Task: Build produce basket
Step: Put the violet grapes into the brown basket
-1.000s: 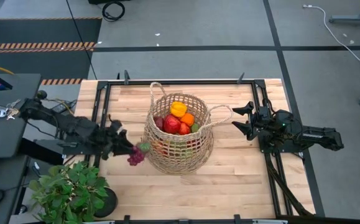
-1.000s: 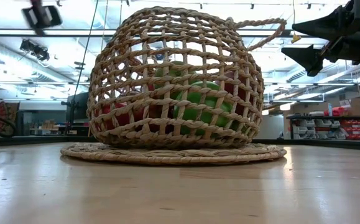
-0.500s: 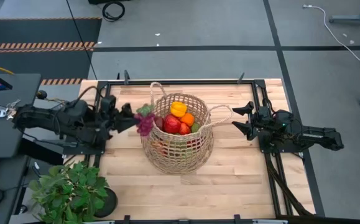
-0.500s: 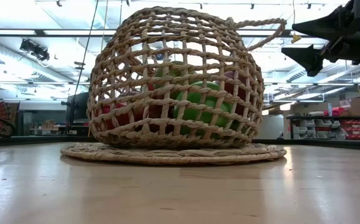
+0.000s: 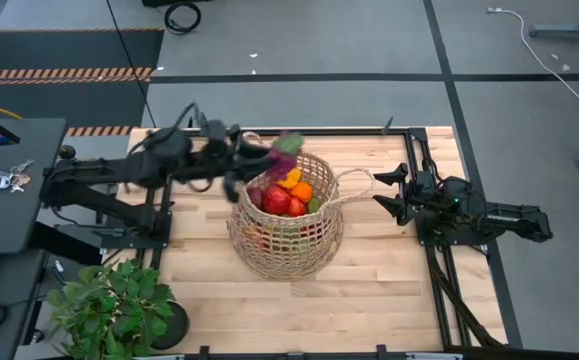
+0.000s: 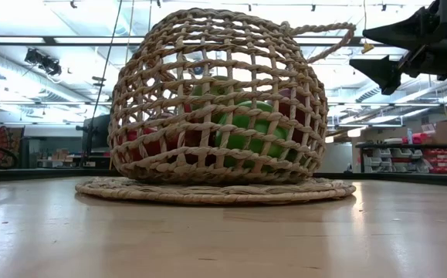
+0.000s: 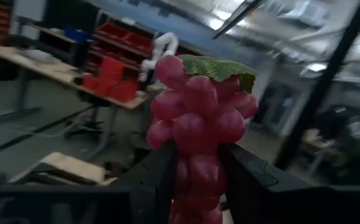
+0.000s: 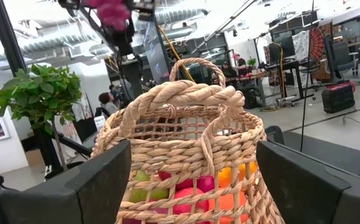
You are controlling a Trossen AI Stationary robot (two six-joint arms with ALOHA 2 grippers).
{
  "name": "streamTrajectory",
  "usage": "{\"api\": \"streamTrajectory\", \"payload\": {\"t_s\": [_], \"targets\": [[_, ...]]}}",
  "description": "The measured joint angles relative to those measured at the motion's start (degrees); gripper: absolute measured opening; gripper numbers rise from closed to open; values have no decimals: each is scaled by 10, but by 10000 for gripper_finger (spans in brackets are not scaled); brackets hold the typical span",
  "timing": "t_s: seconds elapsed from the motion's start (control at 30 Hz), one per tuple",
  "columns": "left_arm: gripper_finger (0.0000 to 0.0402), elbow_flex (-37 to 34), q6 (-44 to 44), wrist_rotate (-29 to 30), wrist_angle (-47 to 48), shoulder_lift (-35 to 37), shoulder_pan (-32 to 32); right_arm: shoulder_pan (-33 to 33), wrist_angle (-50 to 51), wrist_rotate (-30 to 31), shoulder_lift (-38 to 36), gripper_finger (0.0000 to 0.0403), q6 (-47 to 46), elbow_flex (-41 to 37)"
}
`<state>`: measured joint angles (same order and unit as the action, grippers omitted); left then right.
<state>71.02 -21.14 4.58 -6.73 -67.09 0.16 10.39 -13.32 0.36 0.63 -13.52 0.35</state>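
**Grapes now over the basket rim**

Grapes (image 5: 285, 146) have travelled a long way in a moment: a second ago my left gripper (image 5: 269, 155) held them low beside the basket (image 5: 287, 215) at about nine o'clock, near the potted plant (image 5: 114, 305); half a second ago they were lifted to the rim at ten o'clock; now they hang above the rim at roughly eleven o'clock, just over the produce (image 5: 287, 192) already piled inside. My left jaws are narrow and clamped on the bunch; in my left wrist view the red-purple cluster (image 7: 198, 118) with its green leaf sits squeezed between both fingers (image 7: 158, 177).

I judge that the carry is nearly finished and the release is what remains. The bunch looks to be over the far edge of the opening, not its middle, so I would want it a little further in before letting go, or it may catch the rim or the near handle and roll off onto the counter (image 5: 389, 290).

My right gripper (image 5: 387, 192) waits at three o'clock of the basket, jaws wide and holding nothing, unchanged throughout.
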Motion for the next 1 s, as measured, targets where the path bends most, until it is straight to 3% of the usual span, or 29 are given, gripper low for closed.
{"api": "streamTrajectory", "payload": {"t_s": [0.2, 0.57, 0.83, 1.0], "targets": [[121, 90, 38, 1, 70, -92, 35, 0, 0, 0, 0, 348, 0, 0], [121, 124, -50, -52, 187, -210, 65, 0, 0, 0, 0, 348, 0, 0], [121, 300, 29, -45, 480, -329, 72, 0, 0, 0, 0, 348, 0, 0], [121, 333, 71, -46, 576, -390, 74, 0, 0, 0, 0, 348, 0, 0]]}}
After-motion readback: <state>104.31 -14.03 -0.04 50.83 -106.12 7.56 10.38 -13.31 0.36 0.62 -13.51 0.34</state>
